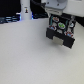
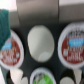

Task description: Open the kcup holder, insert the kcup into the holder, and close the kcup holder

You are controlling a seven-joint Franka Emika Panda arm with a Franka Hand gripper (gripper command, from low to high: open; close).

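The kcup holder is a black box at the exterior view's right. Its top side shows round cup tops, one of them green. My gripper hangs right above the holder. Blur hides how its jaws stand. In the wrist view the holder's tray fills the picture, with a red-topped cup on either side. Between them is a white round shape, either a cup or a bare slot. A green-topped kcup shows at the picture's edge. The grey fingers are blurred.
A tall white bottle-like object stands at the back of the white table, toward the exterior view's left. Dark and blue clutter lines the back edge.
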